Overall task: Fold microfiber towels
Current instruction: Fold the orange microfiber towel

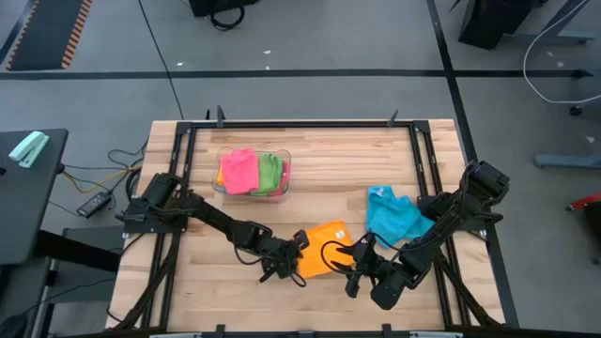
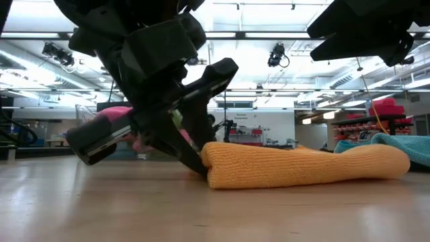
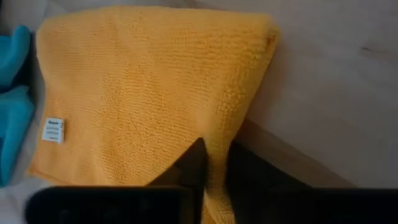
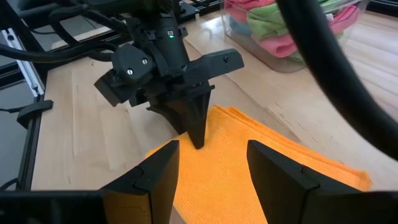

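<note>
I see the folded orange-yellow microfiber towel (image 1: pixel 322 249) lying near the wooden table's (image 1: pixel 310 160) front edge. My left gripper (image 1: pixel 293 257) pinches the towel's edge between nearly closed fingers. My right gripper (image 4: pixel 211 163) hovers spread apart above the same towel, grasping nothing.

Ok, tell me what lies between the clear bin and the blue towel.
Only bare wooden table, as the high view shows: nothing sits between the clear bin of pink and green cloths and the crumpled blue towel. The orange towel lies nearer the front edge.
</note>
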You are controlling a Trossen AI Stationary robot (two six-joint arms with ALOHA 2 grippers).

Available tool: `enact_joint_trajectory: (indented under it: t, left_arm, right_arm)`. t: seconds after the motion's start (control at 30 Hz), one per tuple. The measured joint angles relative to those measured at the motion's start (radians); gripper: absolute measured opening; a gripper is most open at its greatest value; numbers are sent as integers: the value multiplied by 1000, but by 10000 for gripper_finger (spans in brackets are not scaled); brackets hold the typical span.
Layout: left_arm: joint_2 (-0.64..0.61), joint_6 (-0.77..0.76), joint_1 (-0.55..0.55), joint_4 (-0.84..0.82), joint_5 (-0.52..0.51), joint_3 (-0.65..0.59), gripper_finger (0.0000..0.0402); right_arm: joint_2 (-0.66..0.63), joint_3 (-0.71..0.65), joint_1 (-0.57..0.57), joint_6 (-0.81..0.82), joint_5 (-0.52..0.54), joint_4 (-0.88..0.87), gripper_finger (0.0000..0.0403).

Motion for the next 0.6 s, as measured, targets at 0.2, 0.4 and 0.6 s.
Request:
enact_joint_trajectory:
  t: [0.2,0.4,0.6]
  left_arm:
    - [-2,-93,2,-7,35,-2,15]
    - [-42,-199,-18,-81,67,-2,10]
    - [-87,-293,-55,-314,96,45,19]
  right_arm:
    - [10,0,-6,24,-12,2,197]
    - [136,0,-53,35,-5,48,197]
    - [224,0,-104,51,1,92,197]
